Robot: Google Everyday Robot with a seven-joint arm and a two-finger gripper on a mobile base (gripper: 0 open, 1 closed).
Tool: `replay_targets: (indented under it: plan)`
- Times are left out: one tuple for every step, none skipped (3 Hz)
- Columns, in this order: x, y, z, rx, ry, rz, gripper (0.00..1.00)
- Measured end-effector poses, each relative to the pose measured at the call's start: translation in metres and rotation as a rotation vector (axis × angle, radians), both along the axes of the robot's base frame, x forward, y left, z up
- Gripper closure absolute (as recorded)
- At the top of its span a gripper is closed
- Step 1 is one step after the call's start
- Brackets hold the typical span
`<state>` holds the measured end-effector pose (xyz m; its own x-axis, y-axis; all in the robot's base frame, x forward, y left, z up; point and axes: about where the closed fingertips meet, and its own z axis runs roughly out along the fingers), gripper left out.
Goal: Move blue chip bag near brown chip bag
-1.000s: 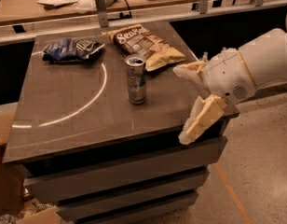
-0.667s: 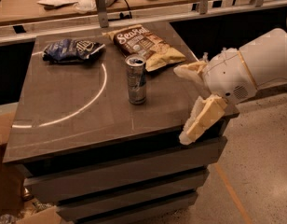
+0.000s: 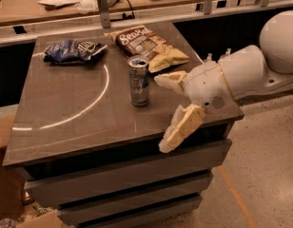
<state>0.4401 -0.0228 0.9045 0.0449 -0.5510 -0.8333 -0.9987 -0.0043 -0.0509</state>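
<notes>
The blue chip bag (image 3: 73, 50) lies wrinkled at the far left of the dark table top. The brown chip bag (image 3: 149, 46) lies flat at the far middle, brown top with white script and a tan lower part. My gripper (image 3: 164, 112) reaches in from the right, over the table's front right part. Its two tan fingers (image 3: 180, 127) are spread wide apart with nothing between them. It is well away from both bags, to the right of a can.
A silver-blue drink can (image 3: 138, 81) stands upright mid-table, just left of the gripper. The table (image 3: 65, 122) has drawers below. A wooden counter (image 3: 51, 4) with clutter runs behind. A cardboard box (image 3: 6, 184) sits on the floor at left.
My gripper has moved a little to the left; the gripper's fingers look to stand the same way, open. The bags and the can have not moved.
</notes>
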Motion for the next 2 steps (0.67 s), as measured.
replay_targets:
  plan:
    - [-0.001, 0.047, -0.010, 0.054, 0.020, 0.072, 0.00]
    - [0.000, 0.090, -0.012, 0.098, 0.031, 0.148, 0.00]
